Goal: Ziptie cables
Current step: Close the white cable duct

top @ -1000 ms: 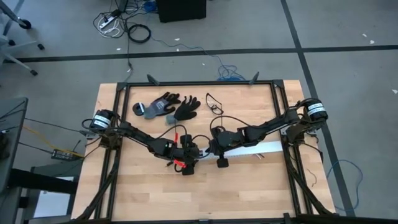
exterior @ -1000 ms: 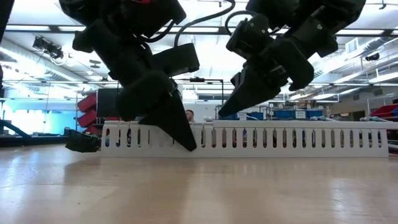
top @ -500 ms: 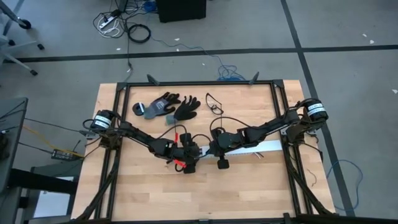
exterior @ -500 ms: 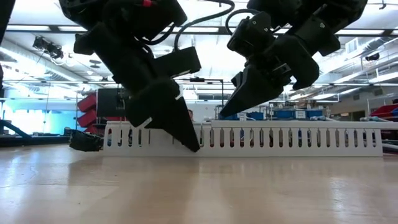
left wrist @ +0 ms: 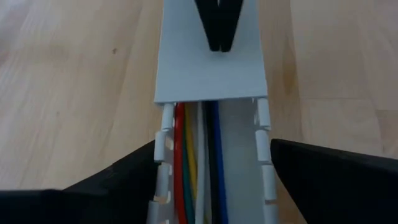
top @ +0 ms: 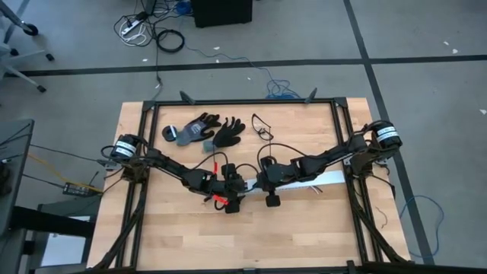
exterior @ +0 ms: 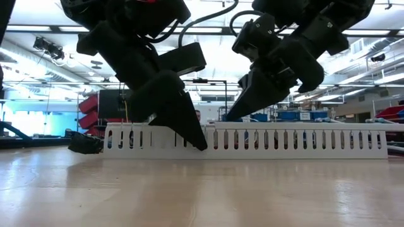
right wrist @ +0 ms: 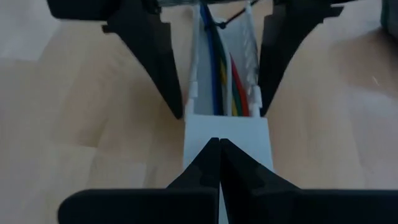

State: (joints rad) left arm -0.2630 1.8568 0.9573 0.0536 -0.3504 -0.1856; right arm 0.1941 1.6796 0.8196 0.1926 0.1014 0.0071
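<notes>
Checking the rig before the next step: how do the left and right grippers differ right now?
The left gripper is open, its fingers straddling the white slotted duct over the coloured cables. The right gripper is shut, tips resting on the duct's cover. Both are dark and point down at the same duct.

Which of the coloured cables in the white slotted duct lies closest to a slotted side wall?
The red cable: in the left wrist view it runs right beside one slotted wall of the duct, while yellow, green, black and blue lie nearer the middle.

Pale matt wooden table [left wrist: 74, 74], smooth white plastic slotted duct [left wrist: 211, 68], glossy plastic-coated cables [left wrist: 181, 168], matt black pincer fingers [right wrist: 155, 43].
</notes>
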